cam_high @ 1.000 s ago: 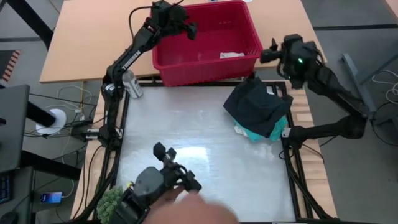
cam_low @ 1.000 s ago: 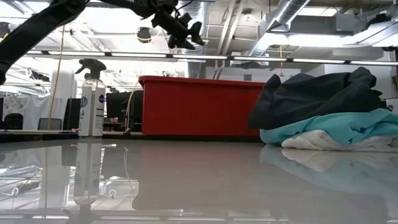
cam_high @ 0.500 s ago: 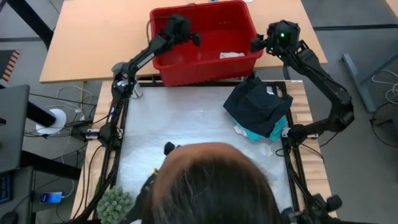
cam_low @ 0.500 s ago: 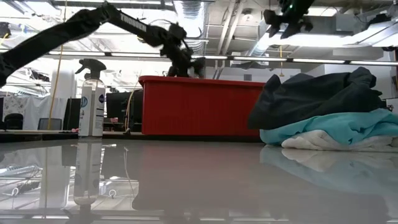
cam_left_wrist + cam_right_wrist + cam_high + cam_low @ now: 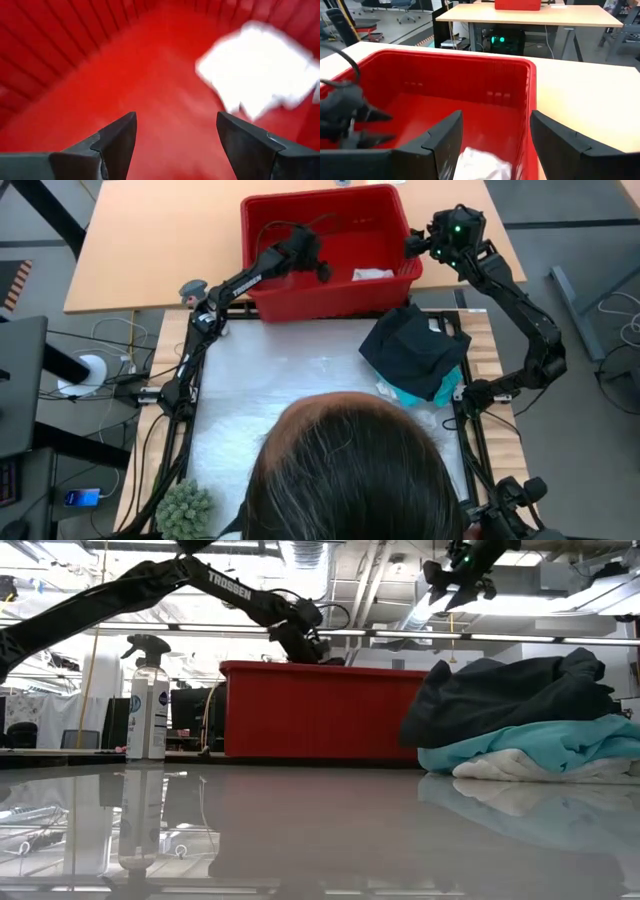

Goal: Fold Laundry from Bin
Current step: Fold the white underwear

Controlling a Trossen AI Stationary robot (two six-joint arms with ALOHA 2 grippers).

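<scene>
Red plastic bin (image 5: 330, 250), rectangular w/ thick rim and ribbed, slotted walls, sits at the far edge of a glossy pale grey surface (image 5: 300, 380). Left gripper (image 5: 175, 137) is down inside the bin, its two dark wedge-shaped fingers apart and holding nothing, well above the smooth red floor. Near it, toward the bin's right wall, lies a small crumpled white cloth (image 5: 372, 273), soft and rumpled. Right gripper (image 5: 492, 137) hovers above the bin's right rim, fingers also apart, empty, looking down into the bin at the same white piece.

On the surface, right side, just in front of the bin: a soft heap of laundry, w/ dark, loosely bunched clothing (image 5: 412, 348) on top, a turquoise shirt (image 5: 540, 745) under it, and a white piece (image 5: 500, 769) at the bottom.

A clear spray bottle (image 5: 148, 700) w/ trigger head stands upright at the surface's far left corner. A person's dark-haired head (image 5: 350, 470) fills the near edge of the overhead view.
</scene>
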